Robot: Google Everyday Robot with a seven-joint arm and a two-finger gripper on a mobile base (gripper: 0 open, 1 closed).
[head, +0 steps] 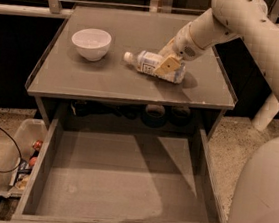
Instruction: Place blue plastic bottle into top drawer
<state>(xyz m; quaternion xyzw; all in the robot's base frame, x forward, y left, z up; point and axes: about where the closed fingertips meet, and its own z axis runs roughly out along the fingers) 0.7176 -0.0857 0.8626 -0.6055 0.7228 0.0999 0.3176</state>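
The gripper (168, 66) rests at the clear bluish plastic bottle (148, 62) lying on the grey desk (107, 82), its hold impossible to judge, and should clamp it mid-body before lifting toward the open grey wooden drawer (121, 182).

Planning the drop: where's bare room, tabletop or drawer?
The top drawer floor is bare wall to wall. Tabletop: free strip along the front edge, and behind the white bowl. It is crowded mid-right, where the gripper is at the blue plastic bottle.
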